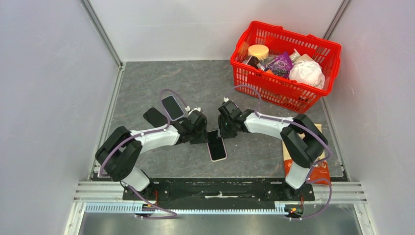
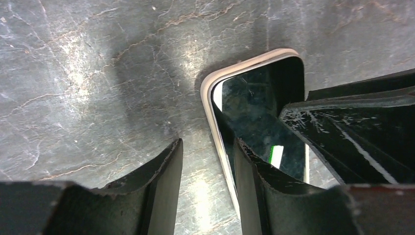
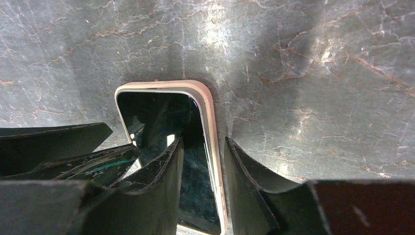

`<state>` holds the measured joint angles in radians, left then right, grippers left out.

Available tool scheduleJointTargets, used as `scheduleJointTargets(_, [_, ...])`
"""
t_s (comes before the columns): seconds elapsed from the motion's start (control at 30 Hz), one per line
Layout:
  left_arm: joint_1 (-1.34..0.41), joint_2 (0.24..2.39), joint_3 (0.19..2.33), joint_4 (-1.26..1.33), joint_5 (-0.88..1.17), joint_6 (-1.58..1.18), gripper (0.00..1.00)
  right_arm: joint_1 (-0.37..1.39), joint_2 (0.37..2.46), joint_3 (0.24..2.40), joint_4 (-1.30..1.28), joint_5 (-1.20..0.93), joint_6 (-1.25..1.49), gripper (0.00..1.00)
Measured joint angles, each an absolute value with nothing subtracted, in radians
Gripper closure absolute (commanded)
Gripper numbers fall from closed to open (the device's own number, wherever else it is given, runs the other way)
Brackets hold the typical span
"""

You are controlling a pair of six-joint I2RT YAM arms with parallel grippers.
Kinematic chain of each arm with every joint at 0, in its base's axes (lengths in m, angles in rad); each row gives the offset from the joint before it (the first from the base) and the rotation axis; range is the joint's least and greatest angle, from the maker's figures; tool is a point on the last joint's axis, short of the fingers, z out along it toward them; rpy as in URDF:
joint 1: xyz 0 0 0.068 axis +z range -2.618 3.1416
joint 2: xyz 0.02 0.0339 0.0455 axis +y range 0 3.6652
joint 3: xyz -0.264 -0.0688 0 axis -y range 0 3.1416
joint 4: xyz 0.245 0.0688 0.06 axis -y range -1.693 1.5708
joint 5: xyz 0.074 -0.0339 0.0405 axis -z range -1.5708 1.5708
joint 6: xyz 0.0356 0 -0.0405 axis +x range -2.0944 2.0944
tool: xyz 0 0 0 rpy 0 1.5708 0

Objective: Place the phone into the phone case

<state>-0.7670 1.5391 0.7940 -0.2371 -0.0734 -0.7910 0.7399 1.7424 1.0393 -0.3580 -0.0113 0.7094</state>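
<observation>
Two grippers meet over one phone (image 1: 217, 147), which lies flat and screen up at the middle of the grey marbled table (image 1: 147, 78), seated in one pale phone case (image 3: 209, 110). The left gripper (image 2: 208, 147) straddles the case's left long edge; the right gripper (image 3: 203, 143) straddles its right edge; each has its fingers narrowly parted, one over the glass and one on the table just outside the rim, and neither visibly clamps. One second handset (image 1: 172, 106) and one black slab (image 1: 155, 117) lie side by side beside the left arm. One red basket (image 1: 274, 93) fills the far right corner, well apart; one orange packet (image 1: 320, 170) lies by the right arm's base. Open table runs from the phone's near end to the base rail.
</observation>
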Motion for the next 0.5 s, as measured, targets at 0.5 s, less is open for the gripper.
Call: scheduleJointTargets(0.5, [-0.780,1.661,0.912,-0.289,-0.109,-0.766,0.60,0.785,1.795,1.076,-0.364,0.082,0.751,0.71])
